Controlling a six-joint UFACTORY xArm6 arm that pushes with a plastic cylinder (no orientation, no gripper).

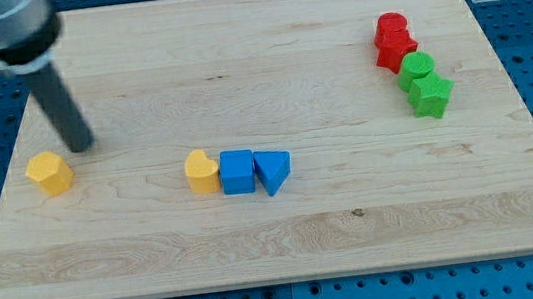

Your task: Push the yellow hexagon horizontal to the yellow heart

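Note:
The yellow hexagon (50, 172) lies near the board's left edge. The yellow heart (202, 171) lies left of the board's centre, touching a blue cube (237, 171) on its right. My tip (82, 146) stands just above and to the right of the hexagon, a small gap apart from it. The hexagon sits slightly higher in the view than the heart.
A blue triangle (272, 170) touches the blue cube's right side. At the upper right, two red blocks (394, 41) and two green blocks (424, 83) form a slanted column. The wooden board (356, 230) lies on a blue pegboard table.

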